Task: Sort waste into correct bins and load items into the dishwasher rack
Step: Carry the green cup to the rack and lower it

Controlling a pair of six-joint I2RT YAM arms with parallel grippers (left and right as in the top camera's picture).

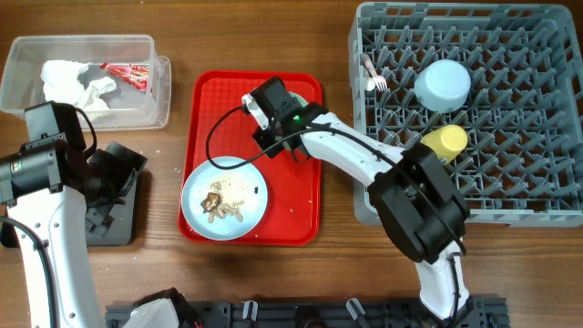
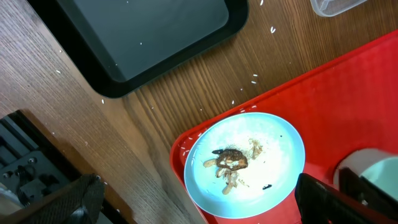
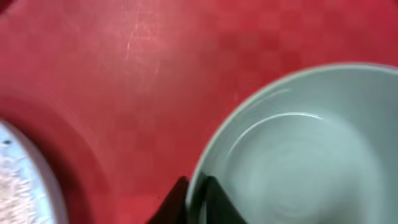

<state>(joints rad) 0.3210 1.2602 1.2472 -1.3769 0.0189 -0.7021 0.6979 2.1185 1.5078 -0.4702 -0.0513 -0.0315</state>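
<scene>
My right gripper (image 3: 198, 191) is shut on the rim of the pale green bowl (image 3: 298, 155), low over the red serving tray (image 1: 301, 196). In the overhead view the gripper (image 1: 273, 114) hides the bowl. The bowl's edge shows in the left wrist view (image 2: 380, 174). The light blue plate (image 1: 223, 199) with beige-brown food scraps (image 1: 219, 202) lies at the tray's front left. My left gripper (image 2: 205, 211) is open and empty, above the table. The black tray (image 2: 143, 37) lies to the left. The clear tub (image 1: 86, 77) holds white napkins (image 1: 77, 82) and the red-and-white wrapper (image 1: 127, 75).
The grey dishwasher rack (image 1: 510, 196) at the right holds an upturned light blue bowl (image 1: 444, 84), the yellow cup (image 1: 444, 141) and a white fork (image 1: 372, 75). Small white crumbs lie on the wood between the black tray and the red tray.
</scene>
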